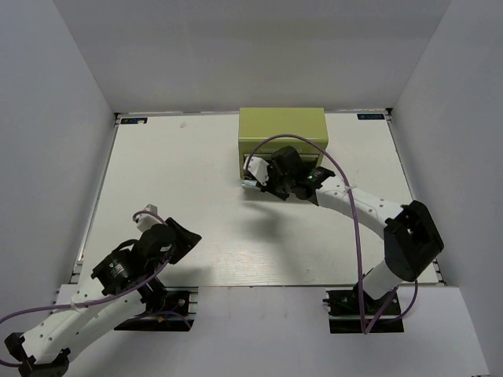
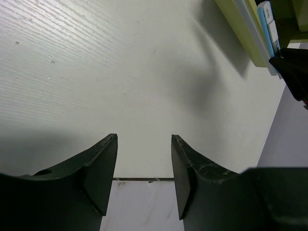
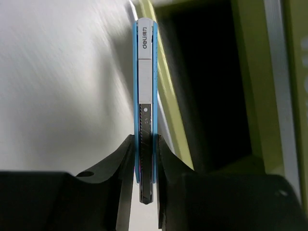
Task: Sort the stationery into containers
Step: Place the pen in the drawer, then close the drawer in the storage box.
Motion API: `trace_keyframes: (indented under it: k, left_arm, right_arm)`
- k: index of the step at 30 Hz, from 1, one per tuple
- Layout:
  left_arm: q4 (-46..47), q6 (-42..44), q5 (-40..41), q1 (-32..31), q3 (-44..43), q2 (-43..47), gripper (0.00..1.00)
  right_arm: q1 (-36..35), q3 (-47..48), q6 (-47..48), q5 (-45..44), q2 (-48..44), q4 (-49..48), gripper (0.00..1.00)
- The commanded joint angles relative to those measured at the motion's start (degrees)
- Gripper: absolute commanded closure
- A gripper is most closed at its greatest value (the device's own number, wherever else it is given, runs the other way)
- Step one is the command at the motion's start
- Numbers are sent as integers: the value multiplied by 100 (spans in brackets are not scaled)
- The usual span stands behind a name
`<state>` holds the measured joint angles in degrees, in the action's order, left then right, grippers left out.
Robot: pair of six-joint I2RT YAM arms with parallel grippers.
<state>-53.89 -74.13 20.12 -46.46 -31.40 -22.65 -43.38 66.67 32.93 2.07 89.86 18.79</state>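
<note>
My right gripper (image 3: 144,144) is shut on a slim blue utility knife (image 3: 145,91) marked "deli", gripped edge-on with its black blade end between the fingers. The knife lies along the olive-green chest's edge (image 3: 166,96), with a dark opening of the chest (image 3: 207,86) just to its right. In the top view the right gripper (image 1: 267,179) is at the front of the chest (image 1: 283,129). My left gripper (image 2: 144,159) is open and empty over bare table, near the front left in the top view (image 1: 179,236). No translucent tubes show in any view.
White walls close in the table on three sides. In the left wrist view the chest (image 2: 243,33) and the right arm's black gripper (image 2: 293,72) show at the far upper right. The table's front edge (image 2: 144,179) runs just under the left fingers.
</note>
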Motion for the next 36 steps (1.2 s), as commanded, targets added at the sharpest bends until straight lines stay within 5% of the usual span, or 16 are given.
trace_keyframes:
  k: [1,9,11,15,21,23,24,25,26,29,32,36]
  left_arm:
    - [440,223,-113,31,81,-160,41]
    - [792,355,-166,31,81,-529,41]
    - [862,407,-166,31,81,-529,41]
    - [915,408,-219,31,134,-582,41]
    - [968,408,-219,31,134,-582,41]
    - [1029,408,-219,31,134,-634,41]
    - [1029,408,-219,31,186,-635,41]
    - [1090,408,-219,31,187,-635,41]
    - [1091,408,-271,31,187,-635,41]
    - [1205,408,-272,31,187,-749,41]
    - [1275,469,-272,31,187,-810,41]
    - [1328,522,-324,31,187,-863,41]
  right_arm:
    - [303,-137,477,-461,-408,-411,100]
    - [874,-234,838,-365,-400,-429,99]
    - [936,-208,952,-365,-295,-455,95]
    - [1129,-41,988,-304,-14,-385,59]
    - [1340,258,768,266,-83,-236,54]
    - [1393,346,750,765,-144,-130,63]
    - [1445,390,750,960,-197,-25,72]
    - [1507,373,776,1163,-224,28,93]
    - [1534,373,925,1991,-311,168,100]
    - [1569,504,2098,3564,-294,1292,100]
    - [1516,696,3341,4220,56,2418,100]
    - [1473,935,3352,3935,680,2386,100]
